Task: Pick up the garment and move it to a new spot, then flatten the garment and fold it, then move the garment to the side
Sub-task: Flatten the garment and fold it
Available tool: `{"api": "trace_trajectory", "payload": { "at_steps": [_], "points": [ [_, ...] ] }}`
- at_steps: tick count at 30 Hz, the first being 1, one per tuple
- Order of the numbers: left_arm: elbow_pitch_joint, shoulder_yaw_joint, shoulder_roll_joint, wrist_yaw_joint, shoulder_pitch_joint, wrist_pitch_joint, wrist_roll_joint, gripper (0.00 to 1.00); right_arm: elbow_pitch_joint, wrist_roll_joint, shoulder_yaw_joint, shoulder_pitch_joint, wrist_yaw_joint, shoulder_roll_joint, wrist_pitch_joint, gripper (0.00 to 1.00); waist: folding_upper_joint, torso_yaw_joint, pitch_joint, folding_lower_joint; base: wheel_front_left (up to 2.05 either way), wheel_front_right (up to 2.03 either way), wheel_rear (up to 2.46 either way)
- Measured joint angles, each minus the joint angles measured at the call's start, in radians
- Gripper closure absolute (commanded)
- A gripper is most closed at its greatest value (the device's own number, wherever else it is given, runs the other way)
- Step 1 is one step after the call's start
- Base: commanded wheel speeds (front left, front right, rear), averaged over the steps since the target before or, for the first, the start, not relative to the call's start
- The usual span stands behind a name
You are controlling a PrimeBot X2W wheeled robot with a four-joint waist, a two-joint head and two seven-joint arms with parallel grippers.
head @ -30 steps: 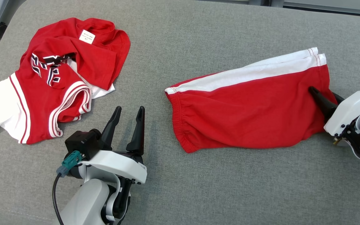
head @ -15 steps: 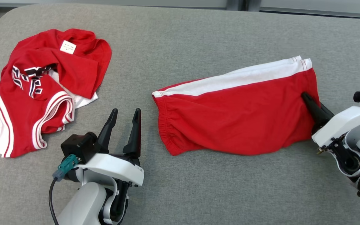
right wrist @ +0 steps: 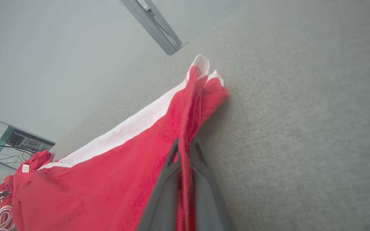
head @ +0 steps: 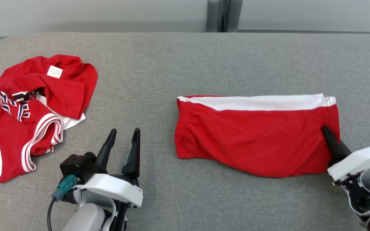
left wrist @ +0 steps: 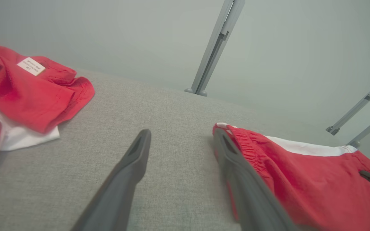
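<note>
Bench (head: 185, 61): grey padded top.

Left edge: a crumpled red jersey (head: 34, 112) is seen lying with its white label up and untouched. It is judged not to be the piece in hand.

Left gripper (head: 124, 130): it is held over bare bench near the front edge, between the jersey and the shorts, and touches neither. The jaws are spread wide and nothing is held.

Shorts (head: 255, 134): red, with 1 white stripe along the far side. They are laid flat right of the bench's middle, with the waistband towards the middle and the leg hems towards the right edge. 2 layers are seen stacked at the hem, but the fold is judged not yet done.

Right gripper (head: 325, 129): the jaws are pinched shut on the hem at the shorts' right end. In the right wrist view the cloth is seen nipped between them and slightly raised.

Step in hand: judged to be folding the shorts, hem end over towards the waistband.

Next move: a low lift of the hem end over towards the waistband is called for, with the pinch then let go. Only 1 grip point is used, so the layers may slip apart.
</note>
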Motion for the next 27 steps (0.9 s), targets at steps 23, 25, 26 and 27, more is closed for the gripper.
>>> {"api": "trace_trajectory", "payload": {
  "at_steps": [23, 25, 26, 27],
  "points": [
    [-0.026, -0.032, 0.007, 0.0, 0.051, 0.014, -0.01, 0.0, 0.014, -0.245, -0.132, 0.011, 0.0, 0.11, 0.037, 1.0, 0.0, -0.006, -0.076, 0.0, 0.0, 0.0, 0.0],
    [-0.027, -0.033, 0.007, 0.0, 0.051, 0.014, -0.01, 0.0, 0.015, -0.269, -0.127, -0.016, 0.0, 0.123, 0.058, 1.0, 0.0, -0.001, -0.079, 0.0, 0.0, 0.0, 0.0],
    [-0.028, -0.034, 0.007, 0.0, 0.051, 0.014, -0.01, 0.0, 0.015, -0.283, -0.123, -0.029, 0.0, 0.132, 0.069, 1.0, 0.0, 0.002, -0.08, 0.0, 0.0, 0.0, 0.0],
    [-0.03, -0.035, 0.006, -0.001, 0.052, 0.013, -0.01, 0.0, 0.013, -0.3, -0.119, -0.042, 0.0, 0.143, 0.08, 1.0, 0.0, 0.005, -0.082, 0.0, 0.0, 0.0, 0.0]
  ]
}}
